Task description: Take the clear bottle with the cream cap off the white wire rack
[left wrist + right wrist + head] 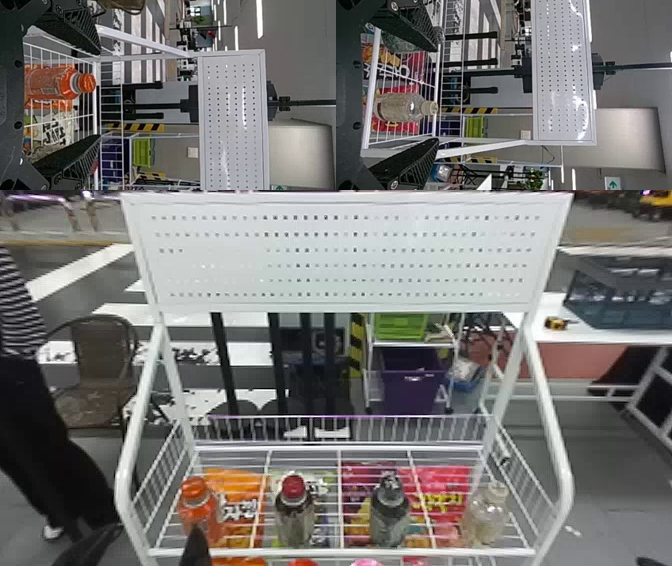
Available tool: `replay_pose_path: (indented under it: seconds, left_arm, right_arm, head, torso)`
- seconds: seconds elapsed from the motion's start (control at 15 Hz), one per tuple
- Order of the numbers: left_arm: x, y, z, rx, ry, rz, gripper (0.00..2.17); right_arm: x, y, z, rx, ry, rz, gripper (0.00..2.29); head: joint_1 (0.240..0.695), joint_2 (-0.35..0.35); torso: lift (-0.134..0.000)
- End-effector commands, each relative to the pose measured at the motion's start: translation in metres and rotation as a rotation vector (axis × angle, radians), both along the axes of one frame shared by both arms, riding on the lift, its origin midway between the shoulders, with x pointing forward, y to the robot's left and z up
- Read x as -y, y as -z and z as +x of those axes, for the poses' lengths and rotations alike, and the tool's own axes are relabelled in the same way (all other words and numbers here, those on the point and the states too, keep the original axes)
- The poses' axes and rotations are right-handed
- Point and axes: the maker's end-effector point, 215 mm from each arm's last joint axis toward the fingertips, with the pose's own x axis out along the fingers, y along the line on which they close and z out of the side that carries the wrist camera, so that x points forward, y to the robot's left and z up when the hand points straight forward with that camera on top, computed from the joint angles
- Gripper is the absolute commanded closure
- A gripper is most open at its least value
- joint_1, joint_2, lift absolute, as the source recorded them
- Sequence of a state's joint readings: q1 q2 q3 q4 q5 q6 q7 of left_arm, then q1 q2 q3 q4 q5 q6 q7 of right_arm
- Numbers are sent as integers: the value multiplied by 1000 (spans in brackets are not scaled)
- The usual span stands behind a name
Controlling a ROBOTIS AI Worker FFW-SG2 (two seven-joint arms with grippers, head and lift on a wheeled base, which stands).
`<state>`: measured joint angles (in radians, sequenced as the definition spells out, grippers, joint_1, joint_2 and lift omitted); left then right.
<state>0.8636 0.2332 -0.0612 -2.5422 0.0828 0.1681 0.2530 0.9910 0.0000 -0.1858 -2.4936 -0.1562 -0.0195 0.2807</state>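
The clear bottle (486, 517) with the cream cap (429, 107) stands upright at the right end of my white wire rack (345, 552), toward the near side and beside the right side wall. To its left, spaced apart, come the grey-capped bottle (390, 515), the red-capped bottle (294, 515) and, at the left end, the orange bottle (199, 510). I take the row to be set out like a shop display: caps up, each easy to reach from the front, with gaps that let fingers pass on either side. Snack bags lie beneath the wires, which carry the bottles clear of them.

My right gripper (436, 95) waits on the near side, fingers spread wide, wider than the bottle's body, one to its left and one to its right. It holds nothing and touches nothing that I can make out. I judge that spread to be for straddling the body; the finger on the right will need care, since the side wall leaves it less room, while the one on the left must keep off the grey-capped bottle.

My left gripper (99, 94) is parked at the near left, in front of the orange bottle, also wide open and empty.
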Motion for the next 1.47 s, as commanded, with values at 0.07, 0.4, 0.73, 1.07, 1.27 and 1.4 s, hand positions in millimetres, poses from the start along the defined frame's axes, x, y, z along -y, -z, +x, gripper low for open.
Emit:
replay_pose_path:
  seconds: [0.07,0.4,0.73,1.07,1.27,1.4]
  left_arm:
    - [0,-1,0,1,-1,1,144]
    - [1,-2,0,2,2,-1,144]
    - [4,-6,-3,5,7,-3,144]
    - [18,0,-5,-10,31,-11,144]
    - [22,1,-6,-16,33,-7,144]
    - [25,2,-7,-18,36,-7,144]
  right_arm:
    - [1,0,0,-1,1,0,90]
    - [1,1,-1,-3,1,0,90]
    - [6,36,10,2,24,4,93]
    - [5,106,63,74,60,-41,97]
    - [-1,137,101,60,80,-54,97]
    - [0,152,122,48,100,-55,97]
  head:
    - [499,0]
    - [499,0]
    - [499,0]
    - [499,0]
    - [499,0]
    - [499,0]
  torso:
    - [0]
    - [0]
    - [0]
    - [0]
    - [0]
    - [0]
